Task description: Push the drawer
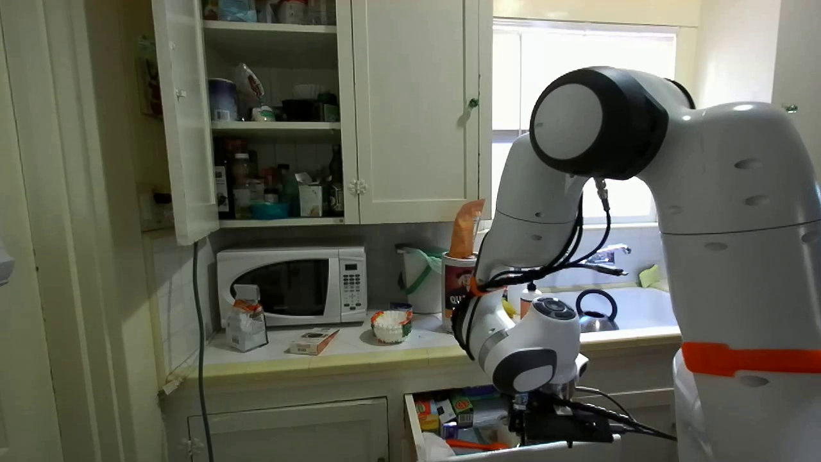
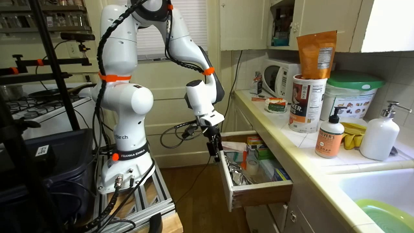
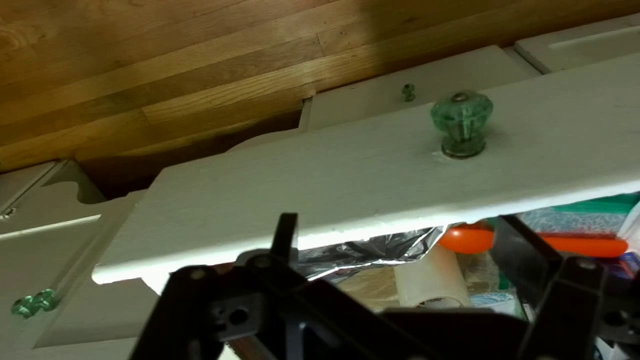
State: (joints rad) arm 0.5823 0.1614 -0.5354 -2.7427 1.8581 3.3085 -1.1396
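Gaping wide by the flat-fronted, painted wooden drawer (image 3: 360, 180), the gripper (image 3: 397, 226) holds nothing.

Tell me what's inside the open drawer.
Visible in the drawer are, among others, crumpled foil, an orange object, a translucent roll and colourful boxes. Whatever lies beneath them is covered and cannot be seen.

White-tiled countertop (image 2: 296, 137), yellow edge trim (image 1: 308, 366). Microwave (image 1: 288, 285) at back; small white-and-orange bag (image 1: 246, 326) just in front, upright. Flat box (image 1: 313, 341) lying near bag. Round fluted item (image 1: 391, 327), white with red and green, between box and upright Quaker canister (image 2: 305, 108). Bin (image 2: 349, 100) with green lid (image 2: 355, 81) just behind canister. Nearer the sink (image 2: 372, 181): upright orange soap bottle (image 2: 329, 139), yellow gloves (image 2: 351, 137) beside it, upright white pump dispenser (image 2: 380, 139) next to gloves.
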